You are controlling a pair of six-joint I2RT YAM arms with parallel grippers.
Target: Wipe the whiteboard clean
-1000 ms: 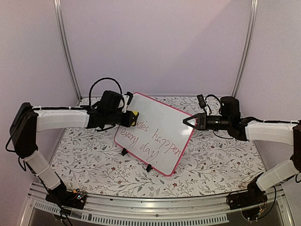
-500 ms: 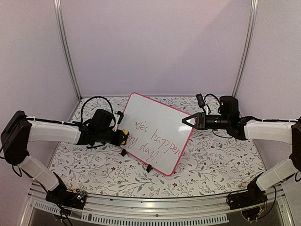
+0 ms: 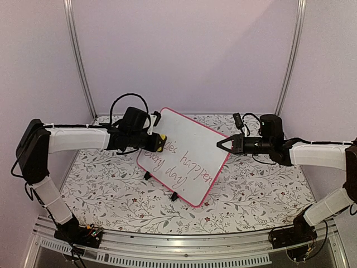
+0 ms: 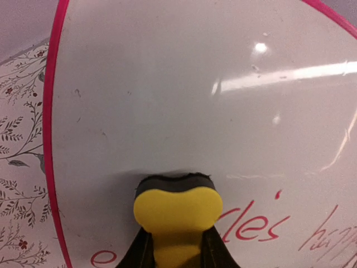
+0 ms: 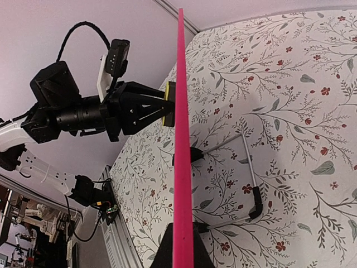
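One whiteboard (image 3: 189, 134) stands tilted on the floral counter (image 3: 251, 190), propped on two black clip feet (image 3: 146, 176). It sits mid-counter between the two arms. Its pink-red frame appears edge-on in the right wrist view (image 5: 179, 139). Two lines of red handwriting (image 3: 187, 164) remain across its lower half, while the upper part is clean and glossy (image 4: 195, 100).

One eraser (image 4: 177, 209), yellow with a dark felt face, is pressed flat against the board at the start of the upper line, just left of the letters "les". The left end effector (image 3: 155, 142) has its fingers closed on the eraser's yellow body. Half a second ago this eraser was lower, at the board's left edge over the lower line; it has now moved up to the upper line.

The right end effector (image 3: 220, 144) is at the board's right edge, its two fingers closed on either side of the frame.
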